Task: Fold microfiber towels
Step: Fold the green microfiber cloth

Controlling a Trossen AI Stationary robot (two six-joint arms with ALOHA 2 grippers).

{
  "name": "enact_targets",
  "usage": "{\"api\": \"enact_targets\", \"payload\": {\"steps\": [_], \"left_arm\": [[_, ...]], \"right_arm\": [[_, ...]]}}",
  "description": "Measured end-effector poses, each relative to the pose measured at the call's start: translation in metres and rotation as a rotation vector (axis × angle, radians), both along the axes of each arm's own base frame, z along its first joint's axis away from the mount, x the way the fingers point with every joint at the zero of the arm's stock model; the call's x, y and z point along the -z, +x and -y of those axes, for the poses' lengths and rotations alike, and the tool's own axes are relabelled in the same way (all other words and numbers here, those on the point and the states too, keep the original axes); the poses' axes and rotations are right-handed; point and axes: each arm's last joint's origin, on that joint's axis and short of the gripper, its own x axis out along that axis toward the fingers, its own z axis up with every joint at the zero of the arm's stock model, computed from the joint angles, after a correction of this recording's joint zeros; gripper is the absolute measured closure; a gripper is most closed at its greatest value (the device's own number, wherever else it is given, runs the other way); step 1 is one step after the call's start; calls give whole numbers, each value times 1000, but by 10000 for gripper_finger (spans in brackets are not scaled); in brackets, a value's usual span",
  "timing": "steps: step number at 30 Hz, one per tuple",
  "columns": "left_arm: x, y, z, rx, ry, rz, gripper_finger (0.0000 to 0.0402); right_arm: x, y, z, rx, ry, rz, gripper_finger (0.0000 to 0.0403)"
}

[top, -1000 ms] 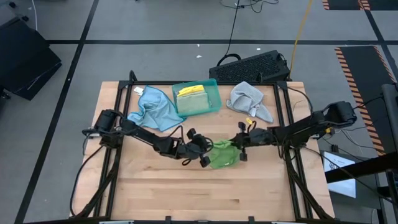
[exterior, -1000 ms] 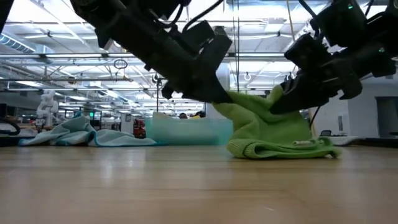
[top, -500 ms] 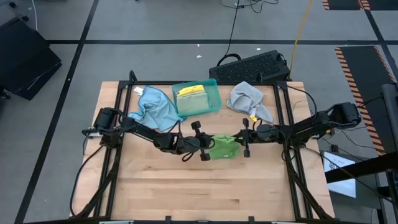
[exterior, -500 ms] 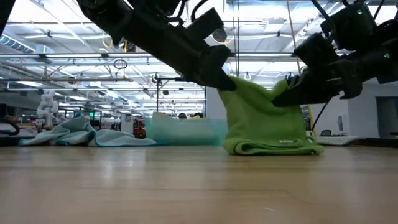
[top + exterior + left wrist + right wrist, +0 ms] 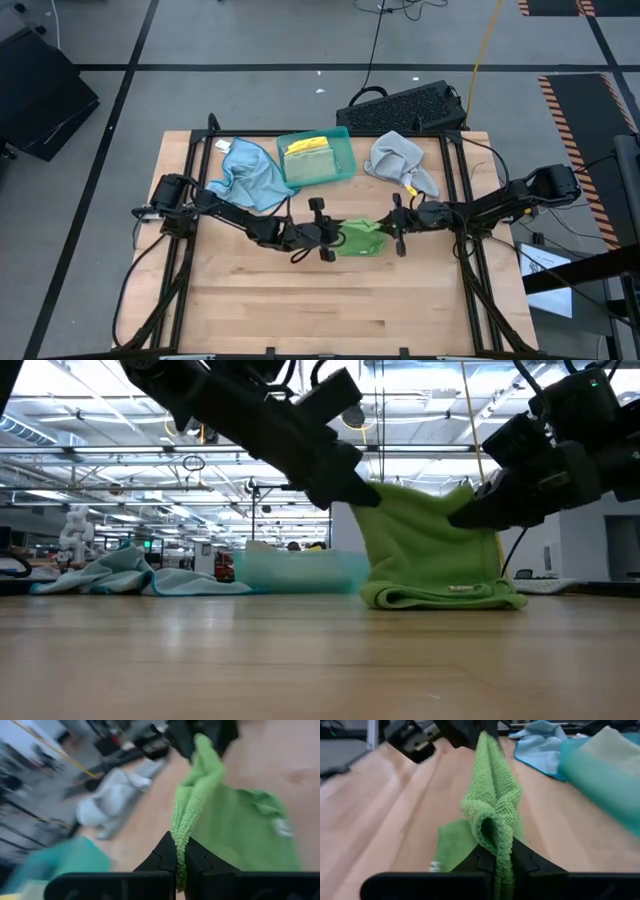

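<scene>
Raised green towel [image 5: 430, 545] now hangs taut; its tag is unreadable.

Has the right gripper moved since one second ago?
Yes. In the high view the right gripper, shut on the green towel, has moved only slightly.

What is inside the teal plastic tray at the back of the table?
The teal tray holds a folded yellow towel and a green towel beside it. Anything beneath them is covered.
</scene>
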Motion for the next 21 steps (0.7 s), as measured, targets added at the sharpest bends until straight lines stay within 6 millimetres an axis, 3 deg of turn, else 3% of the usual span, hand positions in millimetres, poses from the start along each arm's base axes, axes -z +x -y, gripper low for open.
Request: {"api": "enact_targets", "payload": {"steps": [6,13,21], "left_arm": [[1,0,-4,-41,22,-8,395],[5,-2,-3,-76,-175,23,370],[18,-4,-12,-211,-438,42,284]], "right_arm": [[0,0,0,20,42,-9,389],[1,0,0,4,2,-10,389],[1,-1,0,-13,-44,-12,389]]}}
